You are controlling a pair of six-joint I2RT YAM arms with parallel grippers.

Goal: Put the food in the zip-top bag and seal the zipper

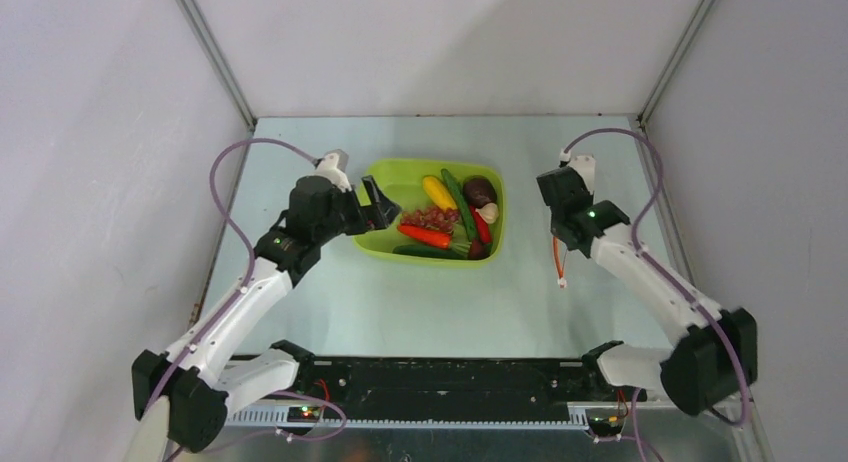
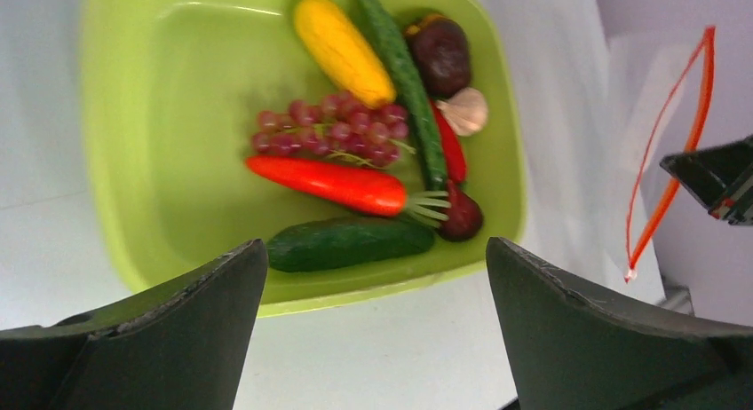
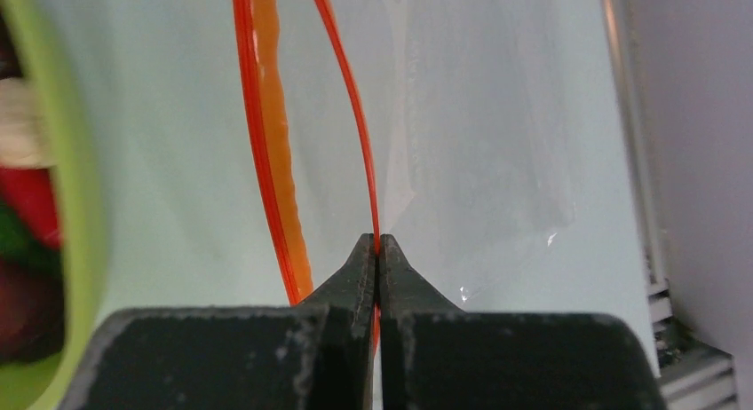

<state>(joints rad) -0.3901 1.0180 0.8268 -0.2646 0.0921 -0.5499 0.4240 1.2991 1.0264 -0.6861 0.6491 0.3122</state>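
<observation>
Right wrist: right tool point(image 3: 379, 243) nearest, jaws pinched tight on one thin lip of the zipper point(image 3: 264, 144). The other lip bows away, so the zip-top bag point(image 3: 497, 144) gapes.

Left wrist: left tool point(image 2: 375, 248) spread wide, empty, over the tray point(image 2: 124, 161) rim. All the food point(image 2: 355, 126) lies in the tray, the carrot point(image 2: 328, 184) uppermost.

Top: tray mid-worktop point(image 1: 400, 302) toward the far edge, bag near the right edge.

Judgement: keep the lip raised and steady with the mouth facing the tray. Take single pieces, carrot first.
</observation>
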